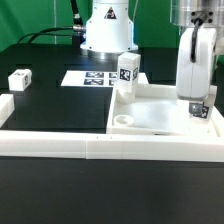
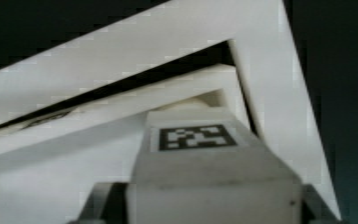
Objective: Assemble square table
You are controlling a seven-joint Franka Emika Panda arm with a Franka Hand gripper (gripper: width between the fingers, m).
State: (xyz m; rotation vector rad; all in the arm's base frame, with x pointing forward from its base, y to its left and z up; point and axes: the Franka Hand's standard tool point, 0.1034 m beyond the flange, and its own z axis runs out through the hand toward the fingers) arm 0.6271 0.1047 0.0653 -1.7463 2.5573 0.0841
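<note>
While the fingers (image 2: 101, 208) clamp it, the white leg block (image 2: 202, 150) shows one black-white square tag.

Two cameras on one table scene: a wide outside view and a very close view from the wrist.

The exterior view looks from in front of the black table (image 1: 50, 110), a little above it. It faces across and slightly down toward the robot base (image 1: 105, 25) at the far edge, from far enough off to take in the front border bar (image 1: 60, 148), the marker board (image 1: 95, 77) and the square slab (image 1: 150, 115). The wrist view looks down along the gripper (image 1: 198, 110), so near that the tagged leg block (image 2: 199, 140) held between its fingers fills the middle. Both views share that block and the white corner under it, on the exterior view's right.
</note>
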